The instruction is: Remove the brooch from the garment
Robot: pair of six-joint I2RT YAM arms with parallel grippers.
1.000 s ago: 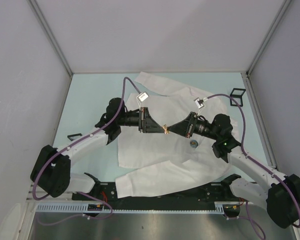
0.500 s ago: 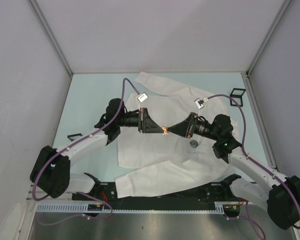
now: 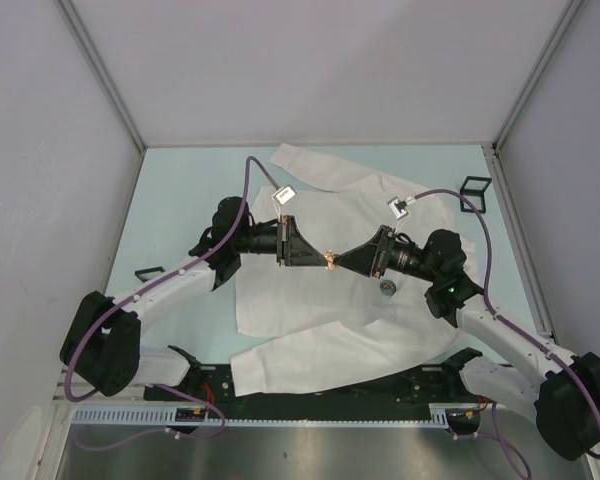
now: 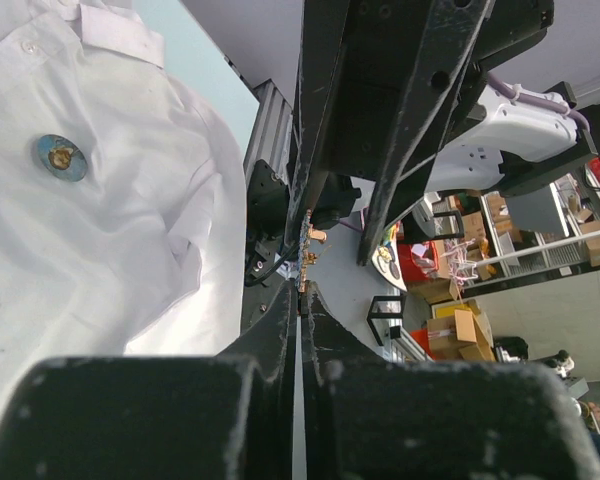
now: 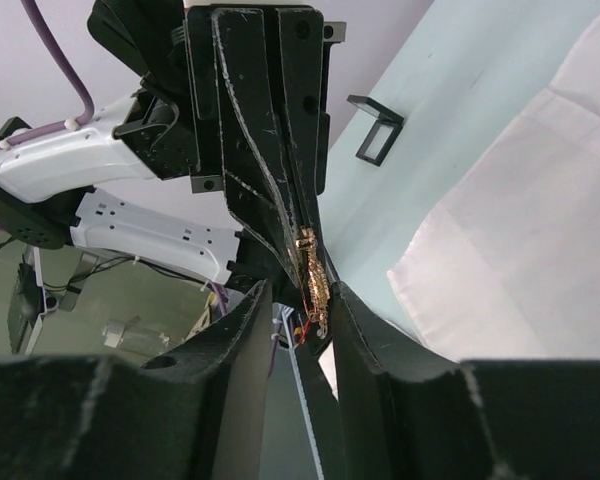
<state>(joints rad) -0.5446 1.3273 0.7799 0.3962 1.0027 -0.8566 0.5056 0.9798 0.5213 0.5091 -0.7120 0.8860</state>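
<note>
We see brooch (image 5: 313,272) off shirt (image 3: 310,310), mid-air at centre, long axis across left fingers (image 4: 275,325), which clamp it. Right fingers (image 5: 235,330) apart, straddling it from right. We judge right arm should back off rightward.

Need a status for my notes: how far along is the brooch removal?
Done: the gold brooch is off the garment, in the air above it. In hand: the left gripper is shut on it; the right gripper is open around it. Left, likely: set it down. A blue round pin sits on the cloth.
</note>
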